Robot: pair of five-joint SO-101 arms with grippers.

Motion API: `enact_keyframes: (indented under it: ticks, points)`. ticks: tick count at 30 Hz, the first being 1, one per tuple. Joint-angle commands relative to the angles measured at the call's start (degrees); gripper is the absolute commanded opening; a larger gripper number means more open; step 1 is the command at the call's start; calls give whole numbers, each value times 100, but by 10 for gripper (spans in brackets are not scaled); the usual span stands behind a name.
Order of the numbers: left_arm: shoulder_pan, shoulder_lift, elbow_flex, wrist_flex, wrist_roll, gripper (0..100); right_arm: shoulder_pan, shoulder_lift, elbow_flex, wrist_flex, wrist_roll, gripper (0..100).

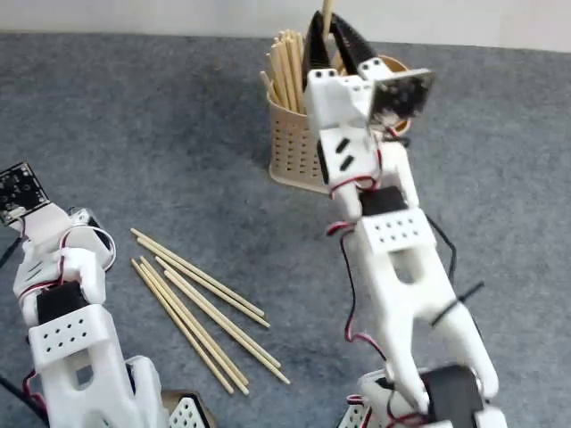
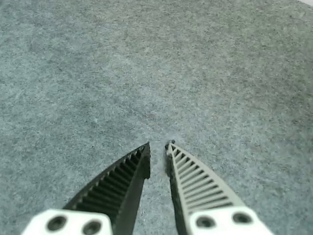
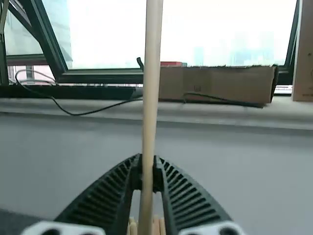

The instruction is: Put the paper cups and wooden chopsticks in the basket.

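Right tool (image 1: pixel 328 40): far side of the scene, raised above the basket, clamped on one wooden chopstick; in the right wrist view the tool (image 3: pixel 148 164) pinches the stick between its dark ribbed tips.
Held chopstick (image 3: pixel 150 73): upright, running straight up from the tips; in the high view the chopstick (image 1: pixel 326 13) pokes up past the far edge.
Basket (image 1: pixel 299 147): pale lattice-walled tub, standing upright on the surface just under the right tool, right of centre and far.
Bundle in basket (image 1: pixel 285 67): several chopsticks standing in its left part, leaning a little left.
Loose chopsticks (image 1: pixel 201 308): a scattered group lying flat, near and left of centre, all slanting from far-left to near-right, well apart from the basket.
Left tool (image 2: pixel 158 147): near-left, low over bare surface, tips all but together with only a sliver between them, holding nothing.
Surface (image 1: pixel 134 116): grey, felt-like cover.
Behind, right wrist view: a window (image 3: pixel 171 29) with a cardboard box (image 3: pixel 215 83) on its sill.
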Motion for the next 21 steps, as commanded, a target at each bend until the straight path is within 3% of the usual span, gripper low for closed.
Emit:
enact_keyframes:
  ticks: [1, 13, 18, 21]
  points:
    - [92, -110, -48, -105, 62, 78, 75, 75, -268, -110, -44, 5]
    - [101, -110, -48, -105, 62, 79, 75, 303, -136, -119, -44, 12]
    - [101, -110, -48, -105, 62, 79, 84, 514, -127, -119, -53, 138]
    - [101, -110, -48, -105, 62, 79, 84, 505, -127, -119, -53, 145]
